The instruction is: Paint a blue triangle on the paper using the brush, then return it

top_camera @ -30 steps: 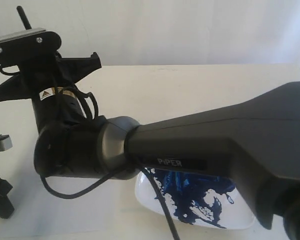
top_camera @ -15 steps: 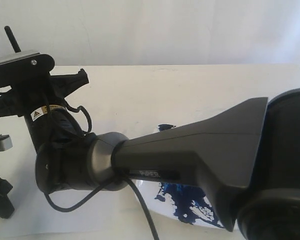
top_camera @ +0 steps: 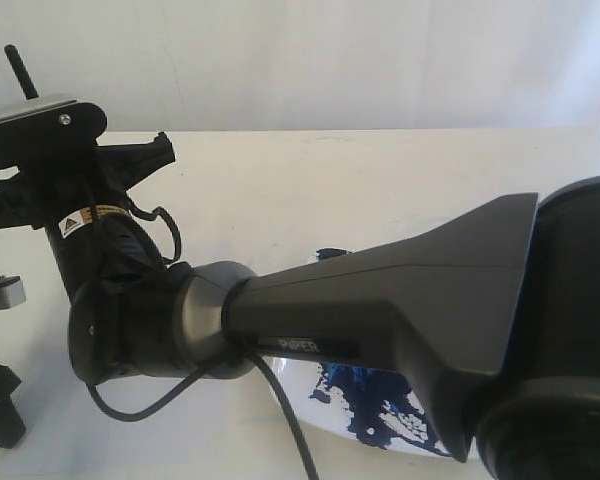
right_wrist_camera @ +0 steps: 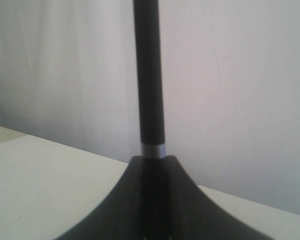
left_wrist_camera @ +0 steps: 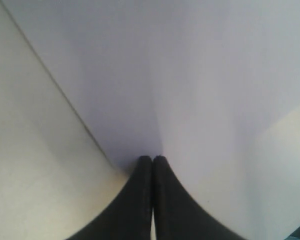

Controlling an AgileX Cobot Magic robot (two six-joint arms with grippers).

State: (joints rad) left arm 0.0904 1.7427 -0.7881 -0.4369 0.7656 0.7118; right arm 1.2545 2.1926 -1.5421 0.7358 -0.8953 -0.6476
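over on the left of the table [top_camera: 400, 180], the right gripper [right_wrist_camera: 153, 162] squeezes the brush [right_wrist_camera: 149, 75] tight, and its black handle points straight up. the left gripper [left_wrist_camera: 152, 160] has its fingers pressed together, holding nothing, tips down at the paper [left_wrist_camera: 205, 85].

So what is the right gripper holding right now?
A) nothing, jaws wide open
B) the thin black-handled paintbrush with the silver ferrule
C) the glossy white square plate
B: the right gripper has its jaws shut on the thin black-handled paintbrush, with the silver ferrule right where they close.
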